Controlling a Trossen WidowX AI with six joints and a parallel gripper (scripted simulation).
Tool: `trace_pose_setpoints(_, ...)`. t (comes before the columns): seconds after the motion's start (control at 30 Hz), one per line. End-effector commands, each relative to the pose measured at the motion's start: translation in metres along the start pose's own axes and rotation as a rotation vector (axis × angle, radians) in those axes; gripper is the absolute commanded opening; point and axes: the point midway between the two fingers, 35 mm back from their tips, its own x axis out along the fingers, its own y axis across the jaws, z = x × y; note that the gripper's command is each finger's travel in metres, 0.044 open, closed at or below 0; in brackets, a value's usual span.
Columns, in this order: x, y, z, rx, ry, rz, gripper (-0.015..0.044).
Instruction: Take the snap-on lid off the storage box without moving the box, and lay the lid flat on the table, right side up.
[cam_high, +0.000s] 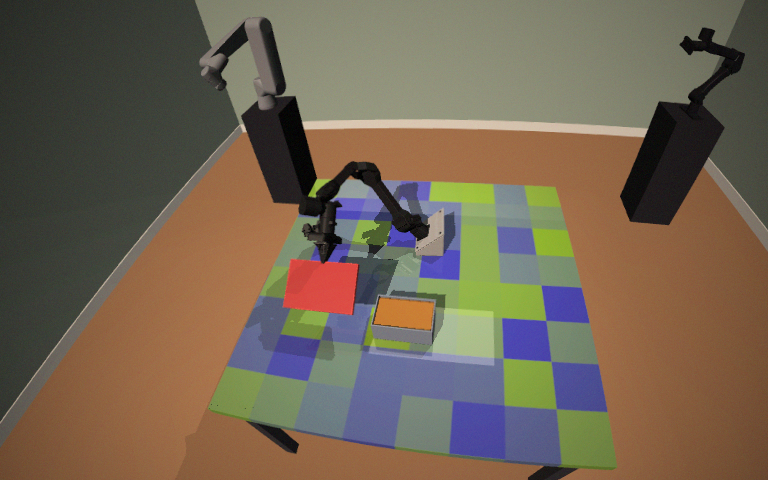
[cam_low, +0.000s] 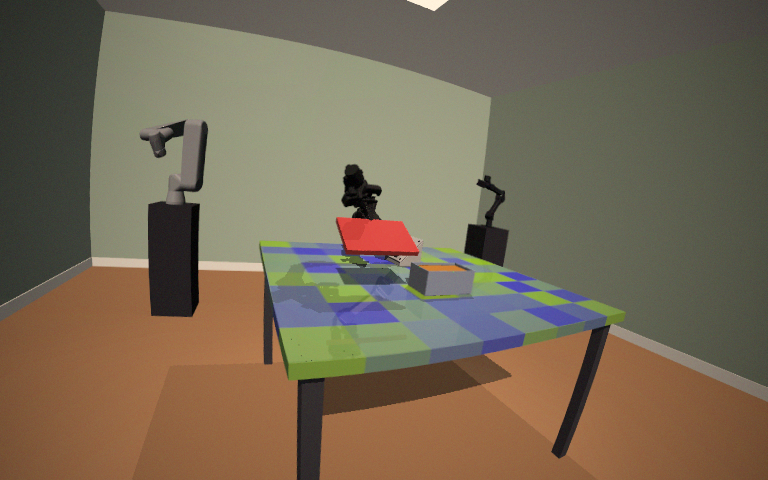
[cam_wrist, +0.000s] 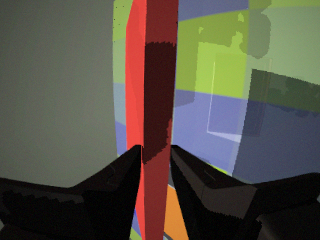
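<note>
My gripper (cam_high: 323, 260) (cam_wrist: 155, 150) is shut on the back edge of the red lid (cam_high: 321, 286) (cam_low: 378, 237) (cam_wrist: 160, 95). The lid hangs in the air above the left part of the table, tilted, with its shadow on the table top below. It is apart from the storage box, to the box's left in the top view. The grey storage box (cam_high: 403, 333) (cam_low: 441, 283) stands open and upright on the table (cam_high: 430, 376) (cam_low: 390, 333), with an orange surface inside. In the wrist view an orange part (cam_wrist: 175, 212) shows at the bottom, beside the right finger.
My arm's base sits on a light grey angled mount (cam_high: 433, 240) at the back of the table. A grey arm (cam_high: 266, 56) (cam_low: 194, 155) and a black arm (cam_high: 710, 84) (cam_low: 495, 198) stand on black pedestals behind the table. A pale see-through rectangle (cam_high: 467, 336) shows right of the box.
</note>
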Motion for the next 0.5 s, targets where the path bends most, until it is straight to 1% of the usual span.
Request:
trace_pose_setpoints(0.0,0.001,-0.002,-0.002,-0.001,0.003,0.014,0.0000)
trace_pose_setpoints(0.47,0.009,-0.012,-0.002,-0.002,0.002,0.015,0.0000)
